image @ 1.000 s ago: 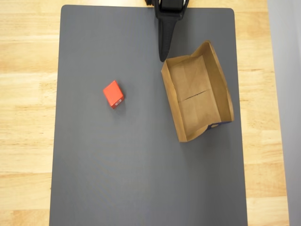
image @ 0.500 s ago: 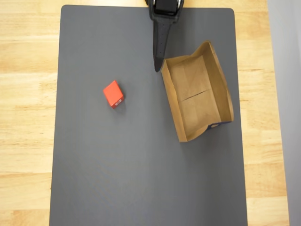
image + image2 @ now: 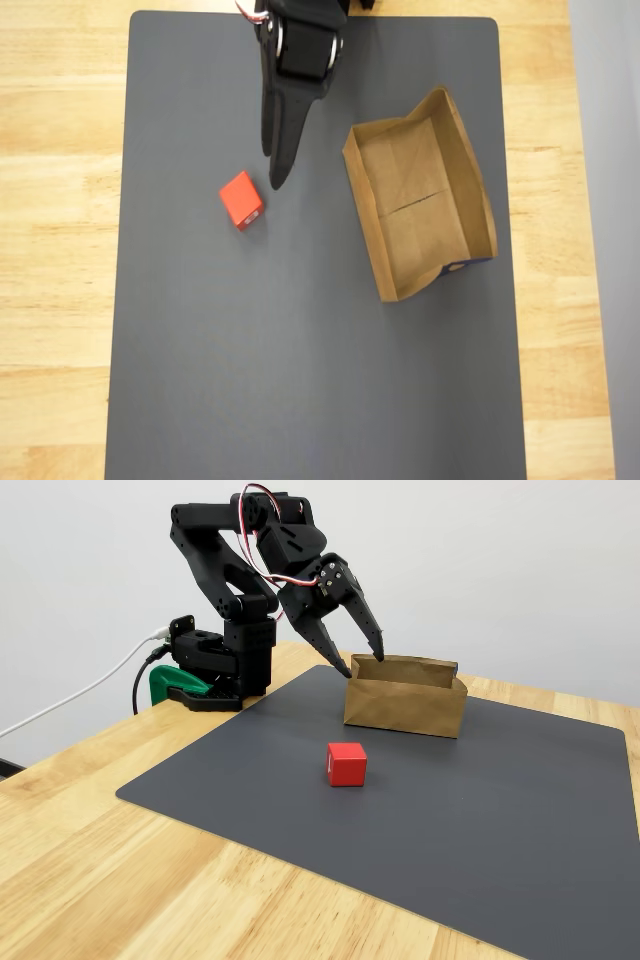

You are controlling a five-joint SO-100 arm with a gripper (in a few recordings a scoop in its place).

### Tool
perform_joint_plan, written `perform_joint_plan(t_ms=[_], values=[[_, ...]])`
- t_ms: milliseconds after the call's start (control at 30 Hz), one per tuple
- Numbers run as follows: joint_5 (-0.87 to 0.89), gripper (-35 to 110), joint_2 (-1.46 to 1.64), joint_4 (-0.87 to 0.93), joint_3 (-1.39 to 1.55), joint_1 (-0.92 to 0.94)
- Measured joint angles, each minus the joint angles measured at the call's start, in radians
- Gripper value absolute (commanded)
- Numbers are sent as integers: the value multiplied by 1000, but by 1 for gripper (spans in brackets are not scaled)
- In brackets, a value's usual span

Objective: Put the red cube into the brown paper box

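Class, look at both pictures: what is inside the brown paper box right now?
Nothing lies inside the brown paper box: the overhead view shows bare paper floor with a centre fold. In the fixed view its near wall hides the inside. The red cube sits outside, on the grey mat.

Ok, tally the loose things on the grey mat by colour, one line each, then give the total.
Red: 1, the red cube, lying on the grey mat
Brown: 1, the brown paper box, open side up, nothing in it
Total: 2
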Motion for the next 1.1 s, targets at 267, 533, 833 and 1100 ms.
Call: perform_joint_plan(t_ms=[267, 533, 833, 1100], values=[[-164, 25, -252, 195, -242, 101], [-190, 30, -583, 322, -419, 163], [-172, 31, -856, 399, -614, 175], [-221, 32, -1020, 393, -761, 187]])
